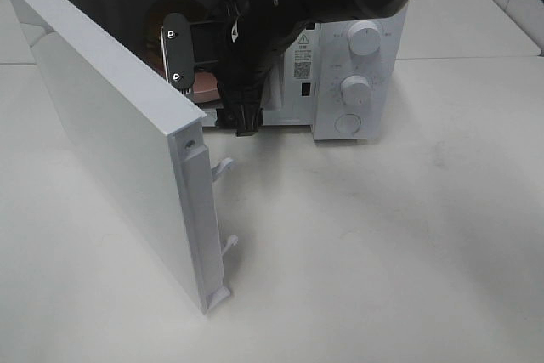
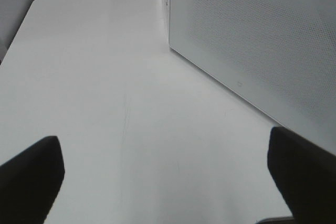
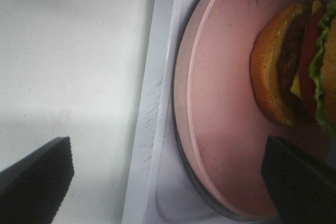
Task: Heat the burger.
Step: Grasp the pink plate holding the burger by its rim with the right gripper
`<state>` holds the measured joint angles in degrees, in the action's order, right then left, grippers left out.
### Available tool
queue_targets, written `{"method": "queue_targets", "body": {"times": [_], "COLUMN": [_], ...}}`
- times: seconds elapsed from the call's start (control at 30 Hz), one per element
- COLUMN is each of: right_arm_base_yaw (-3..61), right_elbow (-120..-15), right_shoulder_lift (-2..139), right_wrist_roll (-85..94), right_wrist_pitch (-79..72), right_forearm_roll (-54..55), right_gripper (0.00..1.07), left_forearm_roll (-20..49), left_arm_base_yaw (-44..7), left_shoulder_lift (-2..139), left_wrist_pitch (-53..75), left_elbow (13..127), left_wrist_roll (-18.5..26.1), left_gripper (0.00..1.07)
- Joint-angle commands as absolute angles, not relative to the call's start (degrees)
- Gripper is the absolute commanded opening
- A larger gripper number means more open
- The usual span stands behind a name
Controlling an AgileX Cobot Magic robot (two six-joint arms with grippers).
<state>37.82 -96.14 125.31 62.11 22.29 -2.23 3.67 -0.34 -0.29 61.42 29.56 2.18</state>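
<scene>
The burger (image 3: 294, 72), with a golden-brown bun, dark patty and green lettuce, lies on a pink plate (image 3: 220, 108) inside the open white microwave (image 1: 357, 65). My right gripper (image 3: 168, 192) is open at the oven's mouth, its fingers straddling the plate's near rim and the door sill without touching the burger. In the high view the right gripper (image 1: 212, 91) reaches into the cavity, with the plate (image 1: 206, 87) under it and a brown patch of the burger (image 1: 157, 27) mostly hidden behind one finger. My left gripper (image 2: 165, 182) is open over bare table.
The microwave door (image 1: 119, 133) stands swung wide to the left, its latch hooks facing the right. In the left wrist view a perforated white panel (image 2: 252, 40), likely that door, stands close beside the left gripper. White table (image 1: 382, 252) stretches in front.
</scene>
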Motion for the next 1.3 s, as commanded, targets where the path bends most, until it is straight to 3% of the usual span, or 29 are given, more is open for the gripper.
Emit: {"method": "queue_targets", "body": {"times": [0.03, 0.7, 0.9, 1.0, 1.07, 1.1, 1.13, 1.17, 1.27, 1.3], "right_arm_base_yaw": [38.2, 35.9, 35.4, 35.4, 35.5, 35.5, 35.5, 35.5, 35.5, 35.5], "right_elbow": [-100.6, -117.1, -117.7, -117.7, -117.7, -117.7, -117.7, -117.7, -117.7, -117.7], "right_shoulder_lift": [128.0, 138.1, 139.1, 139.6, 140.5, 140.5, 140.7, 141.1, 141.1, 141.1], "right_wrist_roll": [59.9, 58.0, 58.2, 59.0, 59.1, 59.1, 59.1, 59.1, 59.3, 59.9], "right_wrist_pitch": [24.5, 31.6, 31.1, 30.9, 30.3, 30.3, 29.9, 29.2, 29.2, 29.2], "right_forearm_roll": [-4.0, -4.9, -4.6, -4.7, -3.8, -3.8, -3.6, -3.5, -3.4, -3.4], "right_gripper": [0.92, 0.86, 0.83, 0.76, 0.54, 0.54, 0.47, 0.3, 0.23, 0.07], "left_forearm_roll": [3.7, 3.7, 3.7, 3.7, 3.7, 3.7, 3.7, 3.7, 3.7, 3.7], "left_arm_base_yaw": [-0.2, -0.2, -0.2, -0.2, -0.2, -0.2, -0.2, -0.2, -0.2, -0.2], "left_shoulder_lift": [-0.5, -0.5, -0.5, -0.5, -0.5, -0.5, -0.5, -0.5, -0.5, -0.5], "left_wrist_pitch": [61.5, 61.5, 61.5, 61.5, 61.5, 61.5, 61.5, 61.5, 61.5, 61.5], "left_elbow": [29.6, 29.6, 29.6, 29.6, 29.6, 29.6, 29.6, 29.6, 29.6, 29.6], "left_wrist_roll": [2.1, 2.1, 2.1, 2.1, 2.1, 2.1, 2.1, 2.1, 2.1, 2.1], "left_gripper": [0.98, 0.98, 0.98, 0.98, 0.98, 0.98, 0.98, 0.98, 0.98, 0.98]}}
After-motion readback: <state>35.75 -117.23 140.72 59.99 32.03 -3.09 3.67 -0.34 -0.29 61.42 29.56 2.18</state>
